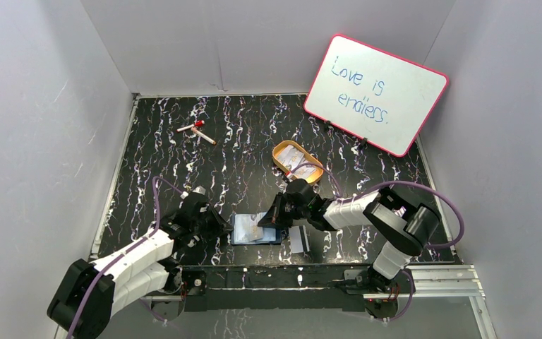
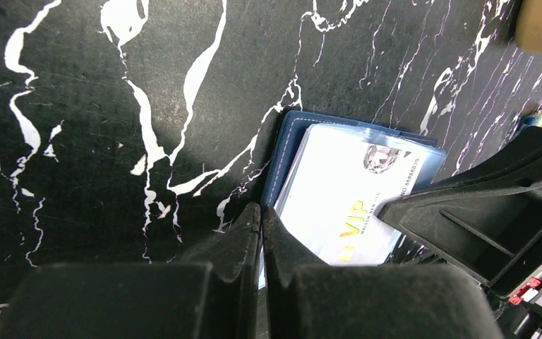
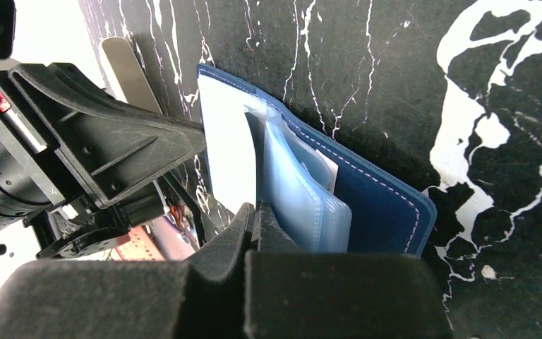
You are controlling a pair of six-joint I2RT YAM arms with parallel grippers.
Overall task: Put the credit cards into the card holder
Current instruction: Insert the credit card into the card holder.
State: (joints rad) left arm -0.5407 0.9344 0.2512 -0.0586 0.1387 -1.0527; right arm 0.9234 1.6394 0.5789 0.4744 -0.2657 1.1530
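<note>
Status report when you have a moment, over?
Left gripper shut at card edge. Right gripper shut at holder pockets. Card lies on open holder; second card beside it. Nothing in the way.

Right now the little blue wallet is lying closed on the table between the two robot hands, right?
Not quite. The card holder does lie on the table between the left gripper and the right gripper, but it is open, not closed. The right wrist view shows its clear pockets fanned up from the blue cover.

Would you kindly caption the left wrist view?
Shut left end effector beside the VIP card lying on the open card holder.
</note>
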